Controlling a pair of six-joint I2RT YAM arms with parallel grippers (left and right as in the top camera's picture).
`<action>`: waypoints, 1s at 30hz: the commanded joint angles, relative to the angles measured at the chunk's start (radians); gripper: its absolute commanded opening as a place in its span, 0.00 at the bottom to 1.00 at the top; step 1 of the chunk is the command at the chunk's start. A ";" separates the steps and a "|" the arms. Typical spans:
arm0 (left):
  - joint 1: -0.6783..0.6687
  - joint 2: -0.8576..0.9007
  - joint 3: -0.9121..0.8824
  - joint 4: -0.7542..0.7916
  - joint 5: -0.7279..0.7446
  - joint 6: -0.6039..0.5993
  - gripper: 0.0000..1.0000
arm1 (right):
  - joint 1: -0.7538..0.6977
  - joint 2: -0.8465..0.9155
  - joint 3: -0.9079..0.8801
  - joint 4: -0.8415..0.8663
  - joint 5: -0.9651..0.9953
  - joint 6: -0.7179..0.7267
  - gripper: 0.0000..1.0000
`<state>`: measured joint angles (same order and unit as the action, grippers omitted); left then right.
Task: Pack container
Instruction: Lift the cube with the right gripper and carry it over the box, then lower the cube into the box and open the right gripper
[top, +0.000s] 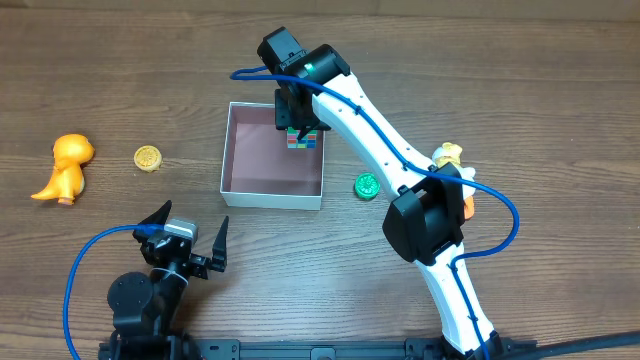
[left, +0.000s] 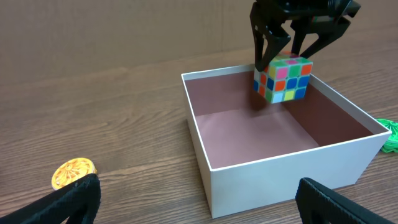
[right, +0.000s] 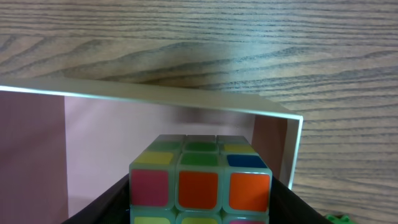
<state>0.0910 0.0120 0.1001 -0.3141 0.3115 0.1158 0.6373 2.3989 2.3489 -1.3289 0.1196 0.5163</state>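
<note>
Here the right gripper (top: 302, 128) is clamped on a multicoloured puzzle cube (left: 283, 78), held over the upper-right corner of the container (top: 262, 160), which sits just above centre of the overhead frame; the left gripper (top: 195, 215), lower left, has its fingers spread wide apart.

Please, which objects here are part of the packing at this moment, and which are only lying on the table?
In use: container, puzzle cube, right gripper holding the cube.
Lying about: orange dinosaur, yellow disc, green disc, small yellow figure (partly hidden), open left gripper.
</note>
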 joint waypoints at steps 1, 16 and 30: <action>-0.006 -0.008 -0.004 0.005 0.003 0.019 1.00 | 0.003 -0.017 -0.038 0.021 0.016 0.013 0.40; -0.006 -0.008 -0.004 0.005 0.003 0.019 1.00 | 0.003 -0.017 -0.068 0.045 0.023 0.011 0.54; -0.006 -0.008 -0.004 0.005 0.003 0.019 1.00 | 0.001 -0.017 -0.064 0.054 0.031 0.007 0.62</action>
<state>0.0910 0.0120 0.1001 -0.3141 0.3115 0.1158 0.6373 2.3989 2.2868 -1.2812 0.1303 0.5228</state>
